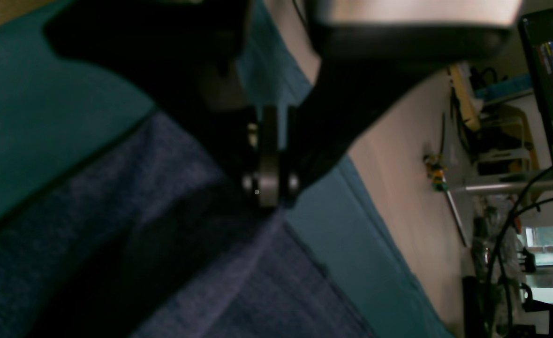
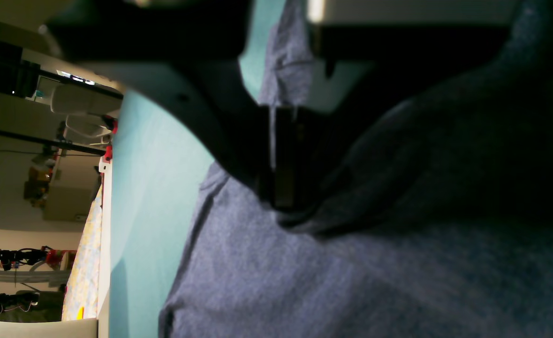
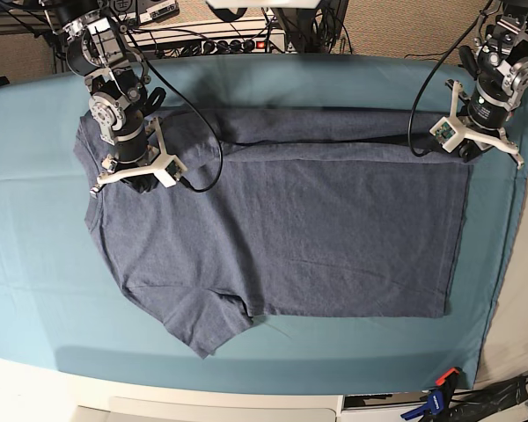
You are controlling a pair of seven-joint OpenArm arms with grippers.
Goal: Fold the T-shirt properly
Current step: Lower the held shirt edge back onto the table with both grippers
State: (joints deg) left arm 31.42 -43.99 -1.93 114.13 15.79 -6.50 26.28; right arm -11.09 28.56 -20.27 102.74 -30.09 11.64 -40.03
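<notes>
Looking at it, only 1 fold is in: the far edge of the heathered navy cotton T-shirt [image 3: 290, 229] lies doubled over on the teal table cloth [image 3: 35, 264]. Left gripper [image 3: 472, 148] and right gripper [image 3: 136, 178] are both clamped on fabric. Near sleeve's unfolded.

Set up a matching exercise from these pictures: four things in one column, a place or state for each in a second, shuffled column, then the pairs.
1. T-shirt
2. table cloth
3. left gripper
4. right gripper

A. teal, covers the table
B. shut on the shirt's hem corner
C. spread flat, far edge folded over
D. shut on fabric at the neck end

Pairs: 1-C, 2-A, 3-B, 4-D
</notes>
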